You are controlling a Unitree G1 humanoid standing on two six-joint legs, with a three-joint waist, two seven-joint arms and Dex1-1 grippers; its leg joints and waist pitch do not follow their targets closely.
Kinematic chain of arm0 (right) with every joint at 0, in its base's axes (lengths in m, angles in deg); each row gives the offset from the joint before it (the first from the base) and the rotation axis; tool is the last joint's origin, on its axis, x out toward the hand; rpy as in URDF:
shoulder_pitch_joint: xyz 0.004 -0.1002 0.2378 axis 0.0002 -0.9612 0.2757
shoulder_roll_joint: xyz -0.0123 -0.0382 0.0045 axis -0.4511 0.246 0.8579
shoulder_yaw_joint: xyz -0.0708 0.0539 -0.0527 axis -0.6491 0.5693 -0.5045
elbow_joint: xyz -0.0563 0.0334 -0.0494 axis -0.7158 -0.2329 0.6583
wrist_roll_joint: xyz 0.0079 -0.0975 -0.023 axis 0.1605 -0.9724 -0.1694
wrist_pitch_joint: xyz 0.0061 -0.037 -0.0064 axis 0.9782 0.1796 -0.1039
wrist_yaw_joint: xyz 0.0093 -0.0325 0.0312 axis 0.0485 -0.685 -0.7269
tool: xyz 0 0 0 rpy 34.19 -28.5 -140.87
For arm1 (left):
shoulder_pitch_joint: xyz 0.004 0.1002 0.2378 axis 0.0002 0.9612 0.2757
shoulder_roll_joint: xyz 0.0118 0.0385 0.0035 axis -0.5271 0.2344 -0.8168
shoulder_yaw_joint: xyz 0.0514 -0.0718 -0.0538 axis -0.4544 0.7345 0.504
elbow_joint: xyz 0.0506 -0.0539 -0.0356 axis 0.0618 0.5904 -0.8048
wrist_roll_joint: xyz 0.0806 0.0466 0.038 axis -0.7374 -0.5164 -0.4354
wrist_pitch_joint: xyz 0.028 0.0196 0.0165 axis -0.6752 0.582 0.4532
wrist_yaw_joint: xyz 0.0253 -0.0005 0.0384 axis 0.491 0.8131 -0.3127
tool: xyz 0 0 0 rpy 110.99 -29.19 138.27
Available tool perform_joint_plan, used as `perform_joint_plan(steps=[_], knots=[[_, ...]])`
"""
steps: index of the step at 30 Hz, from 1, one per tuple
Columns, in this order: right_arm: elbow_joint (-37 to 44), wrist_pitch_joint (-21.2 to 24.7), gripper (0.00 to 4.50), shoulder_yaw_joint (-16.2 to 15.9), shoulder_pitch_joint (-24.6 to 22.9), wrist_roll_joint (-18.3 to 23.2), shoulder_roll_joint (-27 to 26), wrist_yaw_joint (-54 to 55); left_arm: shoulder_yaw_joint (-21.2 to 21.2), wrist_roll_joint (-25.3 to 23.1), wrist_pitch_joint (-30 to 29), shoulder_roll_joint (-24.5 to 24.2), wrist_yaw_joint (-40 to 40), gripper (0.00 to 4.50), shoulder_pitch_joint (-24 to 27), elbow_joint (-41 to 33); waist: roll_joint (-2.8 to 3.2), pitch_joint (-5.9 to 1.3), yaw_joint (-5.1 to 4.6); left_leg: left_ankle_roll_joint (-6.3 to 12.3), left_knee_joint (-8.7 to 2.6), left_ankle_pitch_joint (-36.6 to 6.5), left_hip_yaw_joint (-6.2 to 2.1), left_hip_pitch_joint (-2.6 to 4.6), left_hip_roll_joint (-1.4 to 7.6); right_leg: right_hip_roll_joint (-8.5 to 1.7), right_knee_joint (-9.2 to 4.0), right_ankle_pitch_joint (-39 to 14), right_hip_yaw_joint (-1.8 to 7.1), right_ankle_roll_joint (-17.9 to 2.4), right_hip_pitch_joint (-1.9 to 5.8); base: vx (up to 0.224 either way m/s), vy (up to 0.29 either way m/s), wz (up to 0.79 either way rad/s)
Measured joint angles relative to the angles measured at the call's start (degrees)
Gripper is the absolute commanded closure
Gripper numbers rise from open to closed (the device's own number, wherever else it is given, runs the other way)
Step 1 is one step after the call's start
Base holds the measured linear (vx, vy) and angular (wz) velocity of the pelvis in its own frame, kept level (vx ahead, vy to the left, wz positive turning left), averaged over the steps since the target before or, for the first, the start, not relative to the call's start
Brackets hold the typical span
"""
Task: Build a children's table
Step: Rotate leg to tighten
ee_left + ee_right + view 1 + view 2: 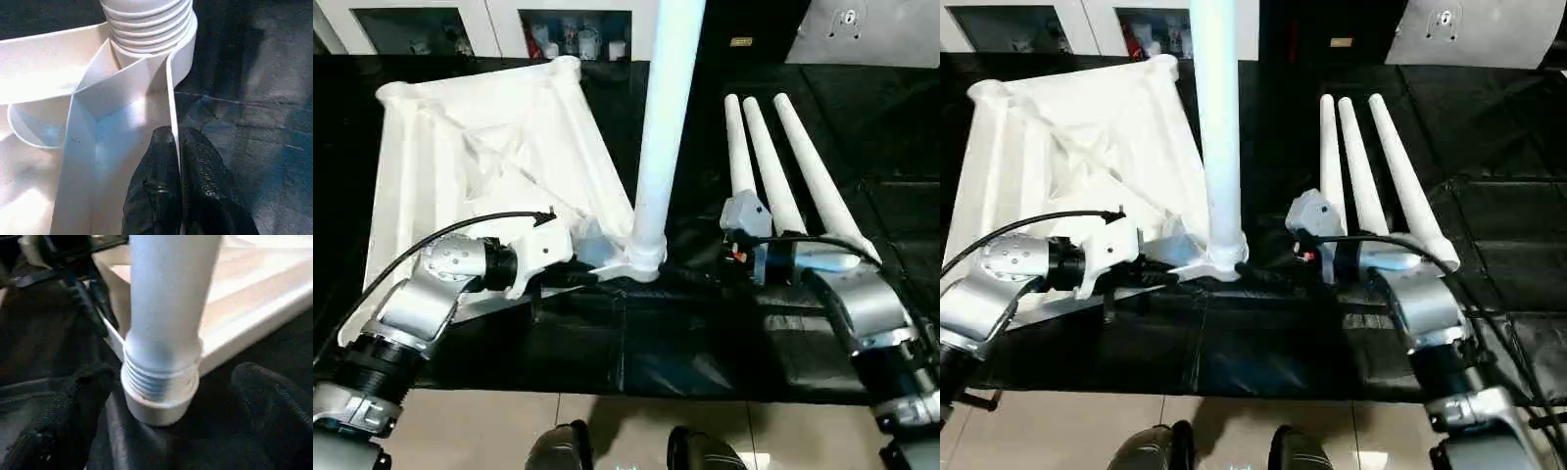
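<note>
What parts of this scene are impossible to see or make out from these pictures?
- Top of the upright leg: cut off by the upper edge in both eye views.
- How deep that leg's thread sits in the corner socket: threads still show in the right wrist view.
- Items in the cabinet: too small, behind glass.
- Tabletop directly under the left gripper: hidden by the gripper.

forearms: silver metal, rounded, black ribbed collars behind
left wrist housing (533,257): white, just behind the fingers
fingers (161,191): black, textured rubbery pads
cables: black, looping behind the fingers
right wrist housing (745,215): grey
</note>
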Motion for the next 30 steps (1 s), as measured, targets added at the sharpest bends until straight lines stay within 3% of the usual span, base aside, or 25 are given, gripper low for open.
perform_joint_plan(steps=[14, 30], knots=[[-7.1, -4.5, 0.04, -2.7, 2.3, -0.7, -3.9, -3.9, -1.2, 0.0, 1.5, 0.4, -3.1, 4.5, -1.0, -0.2, 0.01, -0.01, 1.3, 0.08, 0.28, 0.0, -0.29, -0.6, 0.06, -0.1, 0.0, 0.0, -0.51, 0.0, -0.14, 0.0, 0.0, 0.0], [-9.6, -4.6, 1.48, -2.6, 4.1, 0.3, -4.9, -6.8, -1.6, -0.3, 1.7, 0.6, -4.6, 4.5, -1.0, -0.6, 0.01, -0.01, 1.32, 0.08, 0.83, 0.0, -0.39, -0.64, 0.13, -0.13, 0.48, 0.0, -0.53, 0.0, -0.14, 0.0, 0.0, 0.0]])
